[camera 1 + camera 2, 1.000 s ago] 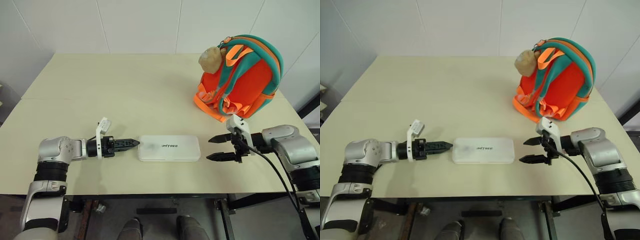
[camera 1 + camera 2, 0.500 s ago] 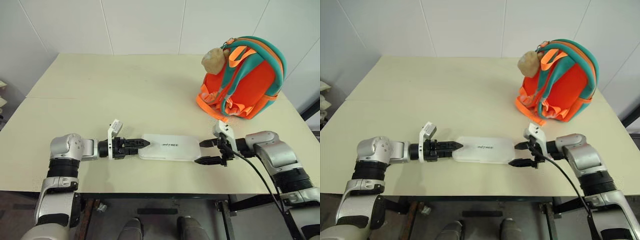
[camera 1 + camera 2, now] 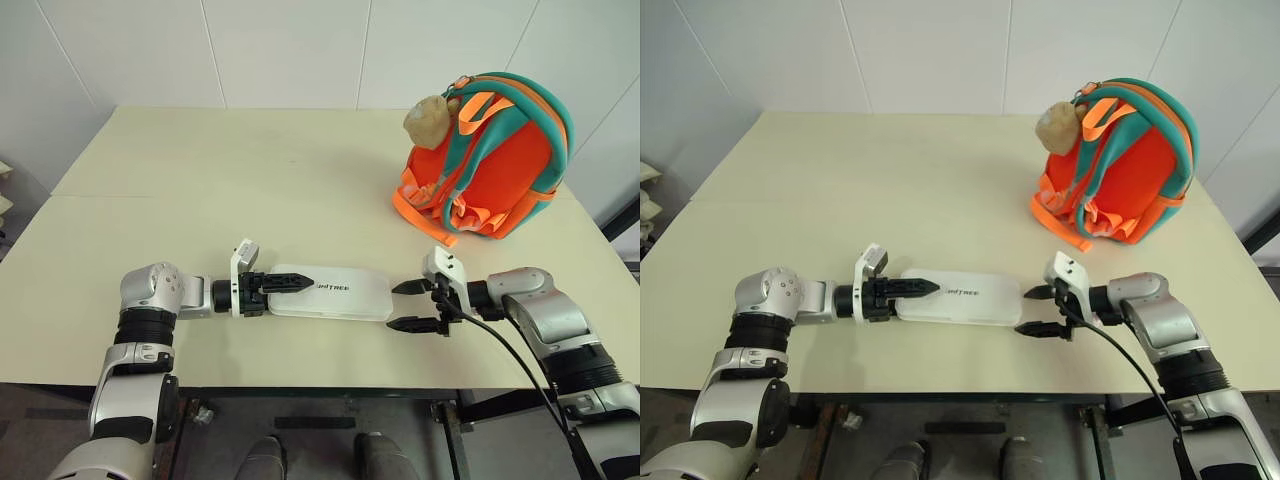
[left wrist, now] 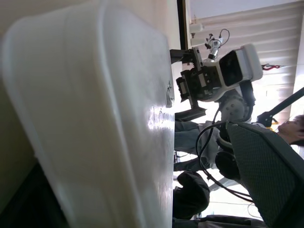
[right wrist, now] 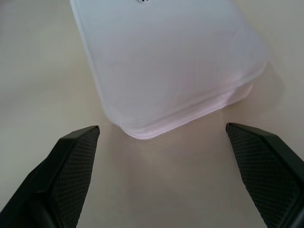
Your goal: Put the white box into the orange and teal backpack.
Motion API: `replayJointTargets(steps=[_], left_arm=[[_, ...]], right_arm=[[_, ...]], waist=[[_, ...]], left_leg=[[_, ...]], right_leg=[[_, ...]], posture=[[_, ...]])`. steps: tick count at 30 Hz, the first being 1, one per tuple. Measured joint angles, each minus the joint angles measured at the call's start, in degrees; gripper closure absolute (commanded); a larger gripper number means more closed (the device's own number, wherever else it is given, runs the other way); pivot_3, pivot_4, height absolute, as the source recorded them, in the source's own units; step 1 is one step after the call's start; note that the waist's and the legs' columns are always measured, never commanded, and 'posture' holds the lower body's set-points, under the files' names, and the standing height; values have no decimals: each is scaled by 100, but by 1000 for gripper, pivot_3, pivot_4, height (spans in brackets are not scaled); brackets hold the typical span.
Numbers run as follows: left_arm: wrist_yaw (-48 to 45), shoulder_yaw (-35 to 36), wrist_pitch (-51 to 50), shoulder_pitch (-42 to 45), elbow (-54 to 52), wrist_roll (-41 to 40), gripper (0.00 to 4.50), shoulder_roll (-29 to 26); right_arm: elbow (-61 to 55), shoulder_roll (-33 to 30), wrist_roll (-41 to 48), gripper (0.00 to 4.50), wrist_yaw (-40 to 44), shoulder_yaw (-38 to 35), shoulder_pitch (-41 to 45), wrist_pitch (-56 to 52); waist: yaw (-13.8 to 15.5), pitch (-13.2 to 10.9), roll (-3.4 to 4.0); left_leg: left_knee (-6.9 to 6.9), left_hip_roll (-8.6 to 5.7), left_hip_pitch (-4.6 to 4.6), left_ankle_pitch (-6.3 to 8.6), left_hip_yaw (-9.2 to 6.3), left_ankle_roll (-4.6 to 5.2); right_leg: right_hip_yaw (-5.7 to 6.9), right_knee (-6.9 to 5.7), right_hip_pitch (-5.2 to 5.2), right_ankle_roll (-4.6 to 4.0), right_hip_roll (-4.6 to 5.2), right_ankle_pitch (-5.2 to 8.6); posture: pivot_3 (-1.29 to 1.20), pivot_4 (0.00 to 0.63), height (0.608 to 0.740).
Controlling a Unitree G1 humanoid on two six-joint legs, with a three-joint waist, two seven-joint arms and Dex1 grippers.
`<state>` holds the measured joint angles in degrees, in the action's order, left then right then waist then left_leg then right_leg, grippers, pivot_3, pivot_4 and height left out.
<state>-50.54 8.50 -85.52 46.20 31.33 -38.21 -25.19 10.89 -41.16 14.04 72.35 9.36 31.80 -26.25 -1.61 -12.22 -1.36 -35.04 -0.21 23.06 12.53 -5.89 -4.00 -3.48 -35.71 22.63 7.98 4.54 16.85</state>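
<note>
Two grippers close on one thing: the white box (image 3: 330, 294), which lies flat on the table (image 3: 250, 190) near its front edge, lettering up. The left gripper (image 3: 292, 283) comes at the box's left end, its black fingers reaching over that end of the lid; from where I stand they look spread rather than pinching, though I cannot tell if one finger sits under the box or if they merely rest against it. The right gripper (image 3: 404, 306) faces the other end, its fingers (image 5: 71, 161) spread wide, one to each side of the box's rounded corner and apart from it, with bare table showing between.

Well away, at the far right of the table, the orange and teal backpack (image 3: 490, 160) stands upright, straps and a beige plush toy (image 3: 425, 116) facing the robot. I can't see an open mouth on it from here; whether the zip is undone I cannot say.

By my reckoning the job is barely begun. The box is not lifted, nothing grips it for certain, and all the carrying, the opening or holding of the bag and the sliding in remain to be done.
</note>
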Motion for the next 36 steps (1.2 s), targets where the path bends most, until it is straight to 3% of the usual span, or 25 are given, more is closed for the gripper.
replayJointTargets(steps=[10, 13, 21, 28, 36], left_arm=[[-144, -170, -91, 15, 107, -65, 3159, 71], [-151, -173, -103, -37, 9, -73, 3163, 109], [-708, 71, 803, -921, -1537, -544, 3163, -99], [-951, 648, 2062, -1307, -1604, -439, 3163, -1073], [-721, 956, 2325, -1798, -1867, -464, 3163, -1159]], right_arm=[[-385, -29, 52, 0, -191, -219, -386, -9], [-487, -29, 92, 0, -207, -278, -495, -12], [-459, -137, 254, 0, -593, -789, -636, -8], [1707, -313, -103, 0, -1699, -1462, 1395, 548], [4039, 433, -711, 0, -2624, -1356, 3189, 1418]], waist=[[4, 0, 0], [1, 0, 0], [-9, -1, 0], [-71, -6, 9], [-61, -6, 8]], left_leg=[[0, 0, 1, 0, 0, 0], [2, 1, 1, 0, 0, 0], [5, 6, 7, 4, 4, -4], [12, 9, 2, -2, 19, 1], [67, 10, 17, 2, 20, -3]], right_leg=[[0, 1, 0, 0, 0, 0], [0, 3, 0, 0, 0, 0], [-2, 8, 8, -6, 0, 3], [-10, 19, 11, -38, 0, 14], [-12, 21, 49, -22, 2, 9]], posture=[[0, 150, 740], [0, 150, 740], [0, 150, 740], [0, 150, 740], [0, 150, 740]])
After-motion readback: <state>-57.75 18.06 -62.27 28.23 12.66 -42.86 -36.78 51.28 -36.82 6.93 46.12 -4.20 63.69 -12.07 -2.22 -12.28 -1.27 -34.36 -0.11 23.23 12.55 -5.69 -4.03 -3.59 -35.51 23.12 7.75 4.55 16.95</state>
